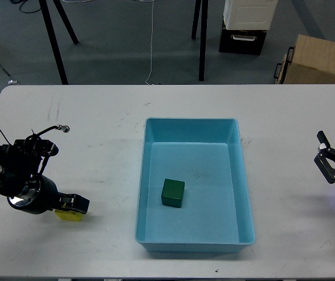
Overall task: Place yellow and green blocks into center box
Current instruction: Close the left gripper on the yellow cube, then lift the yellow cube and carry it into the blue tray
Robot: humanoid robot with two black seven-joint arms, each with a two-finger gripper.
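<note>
Left hand (76,204) low over yellow block (68,215), grip unclear, right hand (329,162) spread wide at table edge

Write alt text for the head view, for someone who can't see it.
A green block sits inside a light blue box at the center of a white table, while the left end effector is lowered over a yellow block left of the box. The right end effector hovers open near the table's right edge.

White table (97,111), cardboard box (322,58) and black crate (243,40) beyond
</note>
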